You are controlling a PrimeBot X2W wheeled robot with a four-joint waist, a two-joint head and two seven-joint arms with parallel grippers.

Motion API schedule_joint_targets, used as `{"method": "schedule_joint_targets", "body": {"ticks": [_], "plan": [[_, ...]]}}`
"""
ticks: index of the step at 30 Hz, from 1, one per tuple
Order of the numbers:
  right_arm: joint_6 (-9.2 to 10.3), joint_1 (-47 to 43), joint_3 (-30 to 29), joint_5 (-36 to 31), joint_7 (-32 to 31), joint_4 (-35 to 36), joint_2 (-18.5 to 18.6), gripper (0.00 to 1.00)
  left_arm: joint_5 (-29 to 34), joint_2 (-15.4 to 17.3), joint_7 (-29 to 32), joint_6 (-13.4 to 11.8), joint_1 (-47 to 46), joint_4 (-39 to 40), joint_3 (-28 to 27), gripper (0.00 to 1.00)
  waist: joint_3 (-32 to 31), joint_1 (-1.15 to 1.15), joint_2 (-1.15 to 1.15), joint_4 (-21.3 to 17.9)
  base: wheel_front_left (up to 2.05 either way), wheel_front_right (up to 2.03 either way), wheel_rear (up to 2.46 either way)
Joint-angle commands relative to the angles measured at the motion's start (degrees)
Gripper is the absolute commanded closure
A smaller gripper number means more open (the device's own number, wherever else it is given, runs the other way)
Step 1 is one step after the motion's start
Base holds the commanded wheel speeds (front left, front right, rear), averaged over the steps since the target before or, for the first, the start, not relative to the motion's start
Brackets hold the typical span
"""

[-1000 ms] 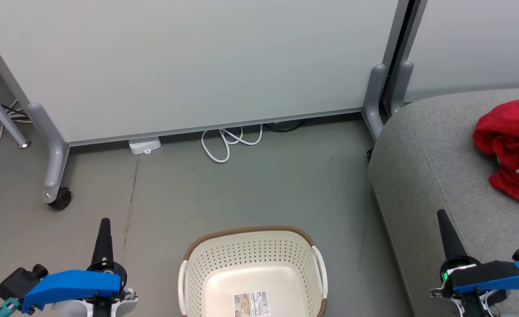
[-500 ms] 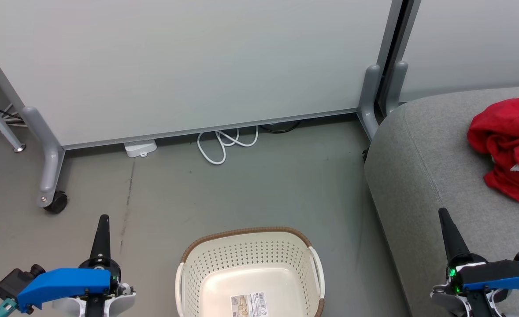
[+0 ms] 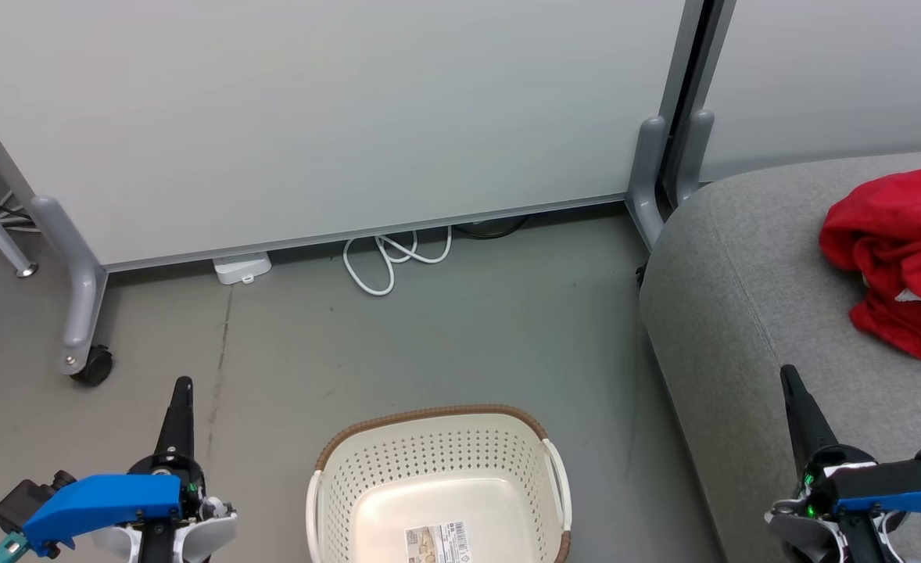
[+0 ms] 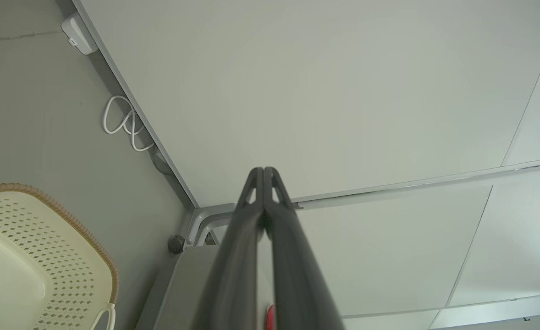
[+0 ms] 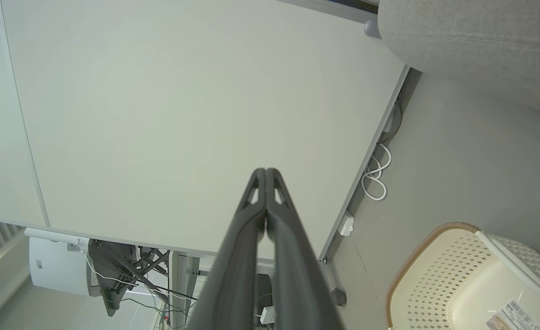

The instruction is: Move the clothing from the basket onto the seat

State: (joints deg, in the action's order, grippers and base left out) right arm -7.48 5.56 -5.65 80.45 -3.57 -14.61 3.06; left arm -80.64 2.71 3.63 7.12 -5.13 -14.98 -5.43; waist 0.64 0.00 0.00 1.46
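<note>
While the basket (image 3: 429, 446) is sitting on the grey floor (image 3: 468, 328) at the lower centre of the head view, its cream bottom is showing, with a printed label (image 3: 437, 541) stuck to it. The clothing (image 3: 894, 258) is lying as a crumpled red heap on the seat (image 3: 742, 297), at the right edge of that view and well apart from the basket; a small patch of white trim is showing among the folds. The left gripper (image 3: 184, 383) is hovering over the floor to the left of the basket, its jaws pressing together and pinching nothing. The right gripper (image 3: 786, 371) is hanging over the near part of the seat, its jaws likewise pressing together on nothing, apart from the red heap. A white cable (image 3: 386, 262) is lying looped at the foot of the pale partition (image 3: 312, 117) beyond the basket.
</note>
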Motion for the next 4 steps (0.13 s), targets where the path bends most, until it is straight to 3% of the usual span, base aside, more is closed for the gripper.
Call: {"method": "schedule_joint_targets", "body": {"ticks": [1, 4], "plan": [[-0.02, 0.83, -0.20, 1.44, -0.45, 0.43, -0.12, 1.00, -1.44, 0.25, 0.45, 0.52, -1.10, 0.51, -0.44, 1.00, -0.03, 0.00, 0.00, -0.09, 0.00, 0.00, 0.00], [-0.02, 0.85, -0.29, 2.85, -0.86, 0.45, -0.14, 1.00, -2.73, 0.25, 0.87, 0.53, -1.18, 0.58, -0.55, 1.00, -0.08, 0.00, 0.00, -0.25, 0.00, 0.00, 0.00]]}}
